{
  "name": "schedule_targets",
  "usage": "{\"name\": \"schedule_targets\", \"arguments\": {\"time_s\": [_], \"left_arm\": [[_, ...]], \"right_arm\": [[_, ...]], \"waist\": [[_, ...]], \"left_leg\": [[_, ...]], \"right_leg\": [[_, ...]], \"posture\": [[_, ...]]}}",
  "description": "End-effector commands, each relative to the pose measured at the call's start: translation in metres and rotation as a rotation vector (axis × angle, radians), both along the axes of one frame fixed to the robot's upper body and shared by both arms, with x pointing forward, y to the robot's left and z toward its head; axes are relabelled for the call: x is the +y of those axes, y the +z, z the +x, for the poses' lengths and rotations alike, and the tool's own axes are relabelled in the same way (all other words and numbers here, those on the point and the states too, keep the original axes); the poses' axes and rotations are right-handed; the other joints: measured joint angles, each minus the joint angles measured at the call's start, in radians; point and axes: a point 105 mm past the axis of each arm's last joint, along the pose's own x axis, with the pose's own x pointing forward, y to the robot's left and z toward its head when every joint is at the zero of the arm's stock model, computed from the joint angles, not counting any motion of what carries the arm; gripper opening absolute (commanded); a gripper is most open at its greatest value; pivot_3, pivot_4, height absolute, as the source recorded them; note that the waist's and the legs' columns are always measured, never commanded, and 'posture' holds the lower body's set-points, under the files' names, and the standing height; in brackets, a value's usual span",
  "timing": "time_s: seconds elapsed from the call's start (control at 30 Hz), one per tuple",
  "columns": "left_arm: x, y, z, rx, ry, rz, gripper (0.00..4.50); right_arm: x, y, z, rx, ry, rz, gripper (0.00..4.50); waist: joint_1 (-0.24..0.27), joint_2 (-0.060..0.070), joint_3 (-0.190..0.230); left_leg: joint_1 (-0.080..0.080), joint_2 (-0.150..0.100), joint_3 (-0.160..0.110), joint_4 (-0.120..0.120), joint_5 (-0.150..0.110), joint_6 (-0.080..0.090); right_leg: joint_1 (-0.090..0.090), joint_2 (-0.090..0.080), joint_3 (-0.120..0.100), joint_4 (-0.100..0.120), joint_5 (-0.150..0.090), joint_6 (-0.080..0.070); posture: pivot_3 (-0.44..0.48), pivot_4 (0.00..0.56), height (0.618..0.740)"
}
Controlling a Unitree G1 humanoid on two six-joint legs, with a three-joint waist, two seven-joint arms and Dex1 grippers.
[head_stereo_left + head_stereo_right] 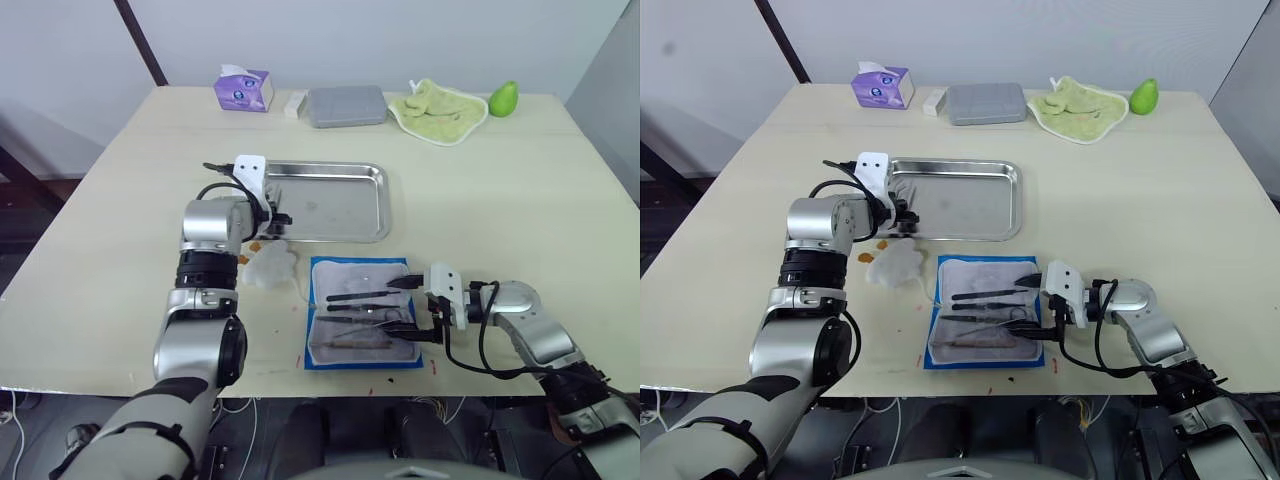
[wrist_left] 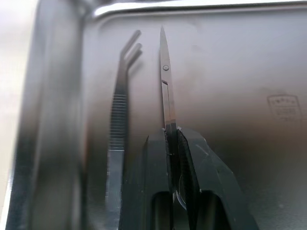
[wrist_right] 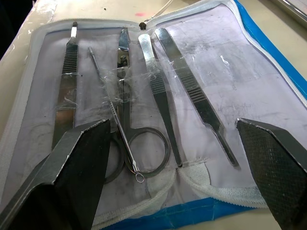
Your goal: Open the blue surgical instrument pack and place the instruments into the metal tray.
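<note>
Left hand (image 2: 169, 143) clamped on scissors (image 2: 165, 86) over metal tray (image 1: 340, 225) beside tweezers (image 2: 120, 115); right hand (image 3: 177, 167) spread wide above opened blue surgical instrument pack (image 1: 318, 355) holding remaining instruments (image 3: 158, 96) on counter (image 1: 520, 200).

The pack (image 1: 363, 312) is bright blue outside with a grey-white lining, holding silver instruments (image 3: 144, 96). The tray (image 1: 340, 200) is shiny silver. The surface (image 1: 520, 200) is pale beige. A purple tissue box (image 1: 243, 90), matte grey box (image 1: 346, 105) and green fruit (image 1: 503, 98) sit behind.

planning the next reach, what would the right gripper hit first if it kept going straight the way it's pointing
Probably the instruments lying in the open blue surgical instrument pack: the right gripper is open and aimed at them from the pack's right edge. Depth is hard to judge.
</note>
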Motion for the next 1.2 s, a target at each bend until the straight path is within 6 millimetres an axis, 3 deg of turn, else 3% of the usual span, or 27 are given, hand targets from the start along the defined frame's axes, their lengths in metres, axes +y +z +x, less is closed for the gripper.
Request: {"name": "schedule_targets", "arguments": {"time_s": [0.03,0.5,0.53,0.63,0.87,0.97,1.03,1.2], "left_arm": [[-0.001,0.011,0.004,-0.047,-0.003,0.008,0.04],[0.0,0.003,0.004,-0.03,0.016,0.011,0.04],[0.0,0.003,0.004,-0.032,0.014,0.01,0.85],[-0.004,0.006,0.002,-0.036,-0.005,-0.002,1.97],[-0.015,0.029,-0.012,-0.102,-0.102,-0.032,1.97],[-0.032,0.044,-0.029,-0.171,-0.26,-0.079,1.97],[-0.051,0.06,-0.048,-0.29,-0.456,-0.19,1.97],[-0.063,0.06,-0.097,-0.402,-0.797,-0.217,1.97]], "right_arm": [[-0.017,-0.039,-0.01,0.138,-0.054,-0.123,4.5],[-0.017,-0.038,-0.006,0.135,-0.056,-0.122,4.5],[-0.017,-0.038,-0.006,0.135,-0.056,-0.121,4.5],[-0.016,-0.038,-0.006,0.136,-0.056,-0.12,4.5],[-0.016,-0.038,-0.007,0.135,-0.055,-0.12,4.5],[-0.018,-0.037,-0.007,0.133,-0.056,-0.121,4.5],[-0.019,-0.037,-0.007,0.131,-0.055,-0.118,4.5],[-0.018,-0.036,-0.008,0.127,-0.057,-0.107,4.5]], "waist": [[0.0,0.0,0.0],[0.0,0.0,0.0],[0.0,0.0,0.0],[0.0,0.0,0.0],[-0.001,0.0,0.0],[-0.005,0.0,0.0],[-0.004,0.0,0.0],[-0.003,0.001,0.0]], "left_leg": [[0.0,0.0,0.0,0.0,0.0,0.0],[0.0,-0.001,0.0,0.0,0.0,0.0],[0.0,-0.001,0.0,0.0,0.0,0.0],[0.0,-0.001,0.0,0.0,0.0,0.0],[0.0,-0.001,-0.001,0.0,0.0,-0.001],[0.0,0.0,0.0,-0.001,0.0,-0.001],[0.0,0.0,0.0,-0.002,0.002,-0.004],[0.001,0.002,0.001,-0.003,0.003,-0.008]], "right_leg": [[0.0,0.0,0.0,0.0,0.0,0.0],[0.0,0.0,0.0,0.0,0.0,0.0],[0.0,0.0,0.0,0.0,0.0,0.0],[0.0,0.0,0.0,0.0,0.0,0.0],[0.0,-0.001,0.0,0.0,0.0,0.0],[0.0,-0.001,0.0,0.0,0.0,0.0],[0.0,-0.001,0.0,0.0,0.0,0.0],[0.0,-0.002,0.001,-0.001,0.0,0.0]], "posture": [[0.0,0.15,0.74],[0.0,0.15,0.74],[0.0,0.15,0.74],[0.0,0.15,0.74],[0.0,0.15,0.74],[0.0,0.15,0.74],[0.0,0.15,0.74],[0.0,0.15,0.74]]}}
